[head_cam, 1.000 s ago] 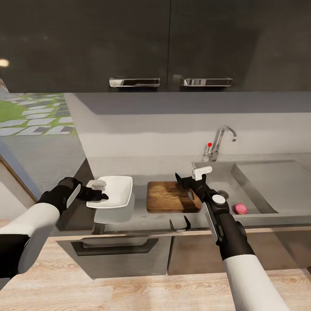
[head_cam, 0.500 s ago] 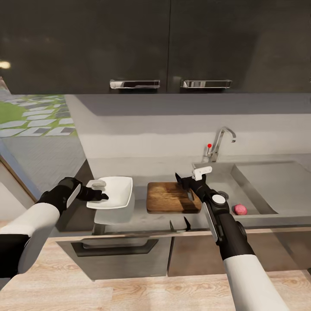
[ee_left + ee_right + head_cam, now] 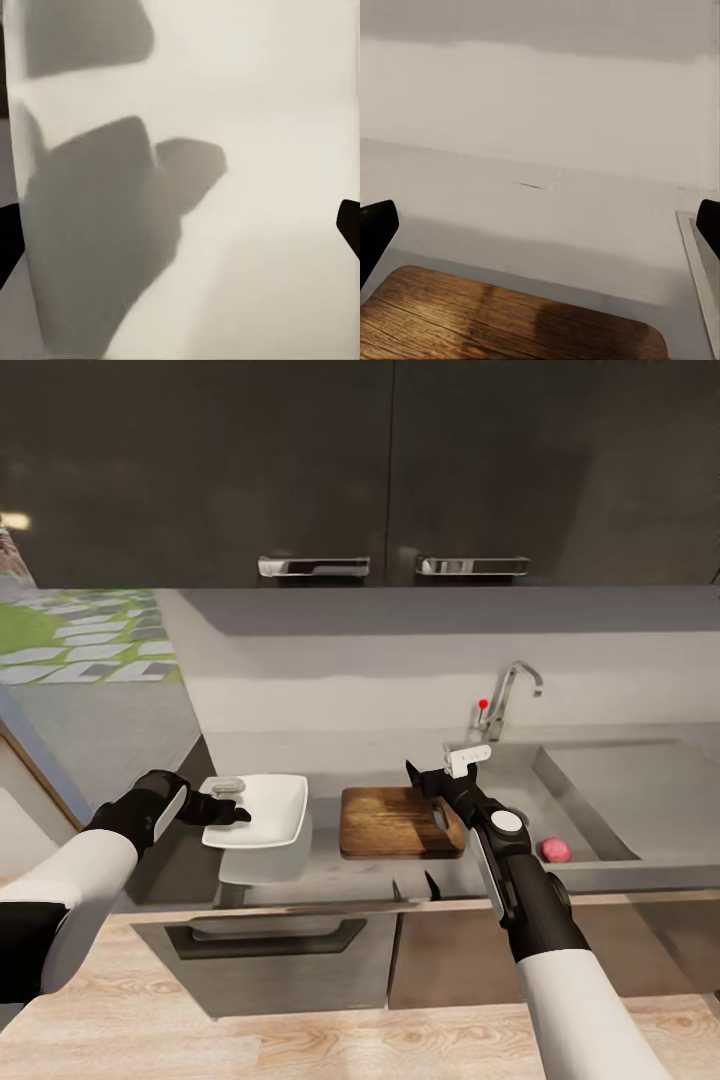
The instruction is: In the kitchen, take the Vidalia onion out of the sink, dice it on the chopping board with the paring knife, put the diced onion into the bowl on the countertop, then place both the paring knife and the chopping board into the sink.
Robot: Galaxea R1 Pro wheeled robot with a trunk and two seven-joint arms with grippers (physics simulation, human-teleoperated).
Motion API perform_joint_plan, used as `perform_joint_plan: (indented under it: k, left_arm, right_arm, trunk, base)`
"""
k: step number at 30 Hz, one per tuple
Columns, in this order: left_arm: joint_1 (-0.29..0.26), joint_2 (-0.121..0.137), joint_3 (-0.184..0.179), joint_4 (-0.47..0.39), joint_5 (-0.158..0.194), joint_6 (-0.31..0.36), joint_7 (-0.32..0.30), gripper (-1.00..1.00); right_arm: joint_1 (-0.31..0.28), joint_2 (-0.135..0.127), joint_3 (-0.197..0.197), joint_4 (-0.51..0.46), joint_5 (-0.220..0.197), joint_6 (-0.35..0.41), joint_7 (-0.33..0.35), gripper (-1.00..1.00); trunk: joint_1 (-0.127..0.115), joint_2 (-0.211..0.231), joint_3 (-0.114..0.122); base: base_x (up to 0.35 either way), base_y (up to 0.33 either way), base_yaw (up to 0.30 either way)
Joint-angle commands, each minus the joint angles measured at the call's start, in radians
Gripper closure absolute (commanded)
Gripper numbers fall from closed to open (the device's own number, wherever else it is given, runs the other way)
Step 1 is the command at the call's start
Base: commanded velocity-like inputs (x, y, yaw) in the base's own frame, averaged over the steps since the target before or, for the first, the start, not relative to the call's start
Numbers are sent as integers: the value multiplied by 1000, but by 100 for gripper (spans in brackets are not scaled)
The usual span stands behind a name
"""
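Observation:
The Vidalia onion (image 3: 555, 850), small and pinkish, lies in the sink (image 3: 532, 798) near its front wall. The dark brown chopping board (image 3: 392, 822) rests on the grey countertop (image 3: 330, 752) left of the sink, and its wood grain (image 3: 502, 319) fills the near part of the right wrist view. My right gripper (image 3: 428, 780) (image 3: 540, 225) hovers open over the board's right end. The white bowl (image 3: 262, 808) (image 3: 255, 112) stands left of the board. My left gripper (image 3: 232, 802) (image 3: 180, 232) is open over the bowl's left part. The paring knife is out of view.
A chrome faucet (image 3: 505, 700) with a red dot rises behind the sink. The steel drainboard (image 3: 650, 790) extends right of the basin. Dark wall cabinets (image 3: 390, 460) hang overhead. Dark base cabinets (image 3: 270, 950) sit under the counter edge, with wooden floor (image 3: 330, 1040) below.
The picture behind my arms has shifted slightly downward, so the camera moved. The bowl, the board and the onion hold their places relative to each other.

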Motion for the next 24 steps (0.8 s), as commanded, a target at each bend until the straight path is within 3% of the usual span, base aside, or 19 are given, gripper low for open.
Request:
perform_joint_plan:
  k: [1,18,24]
  left_arm:
    - [-1,1,-5,-1,0,3,-4,-100]
    - [-1,5,-3,-7,0,-1,-5,-100]
    - [0,7,-2,-47,0,-1,-5,-100]
  right_arm:
    - [-1,1,-1,-2,10,5,5,-100]
    - [-1,1,-1,-2,10,5,5,-100]
    - [-1,1,-1,-2,10,5,5,-100]
  trunk:
    - [1,-2,-1]
    - [1,-2,27]
    - [1,-2,36]
  base:
    - [0,0,0]
    - [0,0,0]
    - [0,0,0]
